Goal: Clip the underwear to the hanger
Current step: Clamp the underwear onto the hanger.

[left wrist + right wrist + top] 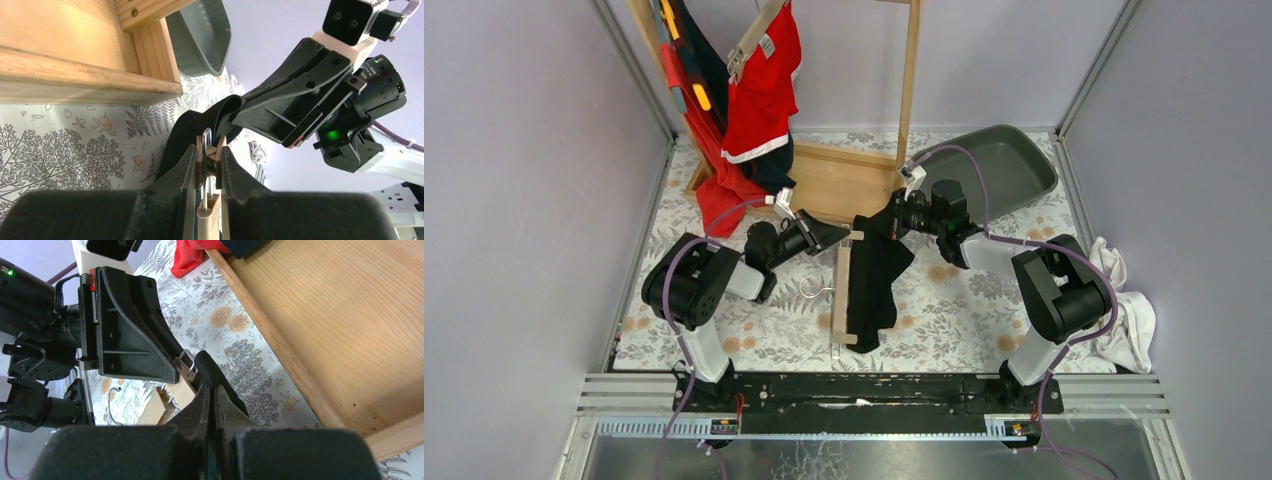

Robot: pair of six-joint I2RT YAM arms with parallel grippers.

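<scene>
A wooden clip hanger [841, 300] is held up over the patterned table with black underwear [874, 285] draped beside and over it. My left gripper [842, 237] is shut on the hanger's far clip [199, 160], squeezing its two wooden paddles; in the left wrist view the gripper [209, 152] has the hanger bar [209, 222] below it. My right gripper [892, 222] is shut on the underwear's top edge and holds it right by that clip. In the right wrist view the gripper [212, 390] pinches the black fabric [210, 367] next to the clip [186, 362].
A wooden rack [849, 180] stands at the back with red and dark garments [759, 95] hanging from it. A grey tub [1004, 165] sits at back right. White cloths [1124, 305] lie at the right edge.
</scene>
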